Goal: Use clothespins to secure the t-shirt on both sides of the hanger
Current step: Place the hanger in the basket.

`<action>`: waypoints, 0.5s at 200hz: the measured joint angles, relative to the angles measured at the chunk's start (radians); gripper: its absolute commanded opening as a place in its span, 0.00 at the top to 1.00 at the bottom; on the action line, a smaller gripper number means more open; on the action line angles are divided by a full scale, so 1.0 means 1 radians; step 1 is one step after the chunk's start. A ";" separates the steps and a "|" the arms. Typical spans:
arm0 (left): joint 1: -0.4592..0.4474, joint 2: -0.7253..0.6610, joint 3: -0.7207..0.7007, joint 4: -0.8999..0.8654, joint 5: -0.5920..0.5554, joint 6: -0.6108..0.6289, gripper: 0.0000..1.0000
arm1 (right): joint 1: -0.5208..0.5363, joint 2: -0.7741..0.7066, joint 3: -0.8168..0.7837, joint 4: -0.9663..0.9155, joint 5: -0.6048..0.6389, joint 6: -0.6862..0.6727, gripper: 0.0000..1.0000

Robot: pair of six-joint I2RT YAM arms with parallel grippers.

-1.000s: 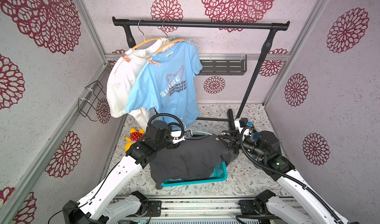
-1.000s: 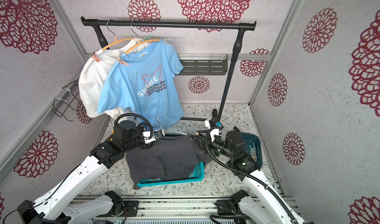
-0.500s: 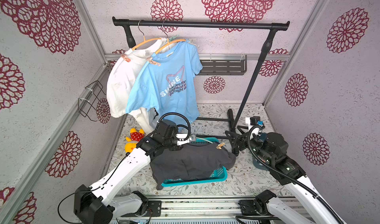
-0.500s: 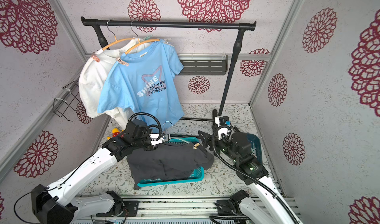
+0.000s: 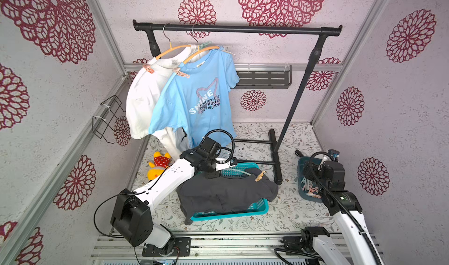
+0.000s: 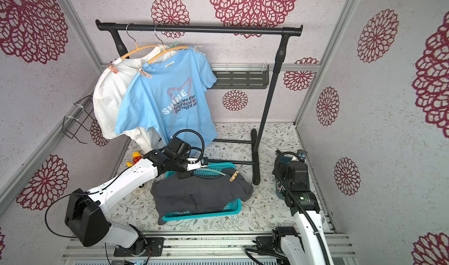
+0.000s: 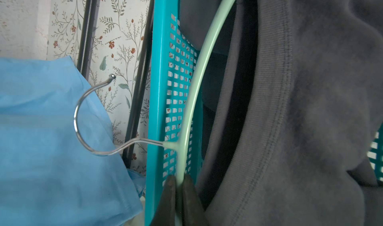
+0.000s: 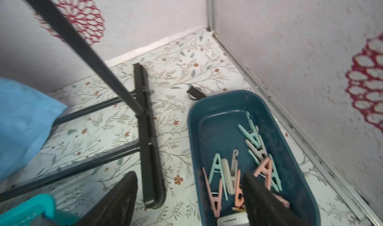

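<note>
A dark grey t-shirt (image 5: 226, 193) (image 6: 199, 193) lies draped over a teal basket, threaded on a mint-green hanger (image 7: 194, 86) (image 5: 239, 172). My left gripper (image 7: 179, 180) (image 5: 212, 173) is shut on the hanger's bar beside its metal hook. One yellow-orange clothespin (image 5: 260, 176) (image 6: 233, 175) is clipped on the shirt's right shoulder. Several pink, mint and whitish clothespins (image 8: 226, 173) (image 5: 309, 188) lie in a dark blue bin (image 8: 207, 115). My right gripper (image 8: 189, 177) hangs open over the bin's near edge with nothing between its fingers.
The teal basket (image 5: 230, 214) stands mid-floor. Behind it stands a black clothes rack (image 5: 235, 28) holding a white and a blue t-shirt (image 5: 201, 98). The rack's foot (image 8: 147, 142) lies between basket and bin. A plush toy (image 5: 159, 164) sits at the left.
My right gripper has let go at the shirt's right shoulder, leaving a clothespin clipped there, and swung right to the bin with jaws open. The left arm has shifted slightly, still holding the hanger.
</note>
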 measured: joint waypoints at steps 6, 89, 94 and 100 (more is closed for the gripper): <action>0.000 0.005 0.000 0.001 0.003 -0.003 0.96 | -0.032 0.015 -0.005 0.007 -0.018 0.016 0.22; 0.032 0.066 0.030 0.018 0.006 -0.041 0.47 | -0.187 0.175 -0.034 0.111 -0.121 0.154 0.23; 0.034 0.066 0.030 0.027 -0.001 -0.049 0.43 | -0.187 0.186 -0.034 0.112 -0.120 0.163 0.23; 0.034 0.066 0.029 0.040 -0.008 -0.052 0.40 | -0.187 0.196 -0.034 0.113 -0.117 0.172 0.24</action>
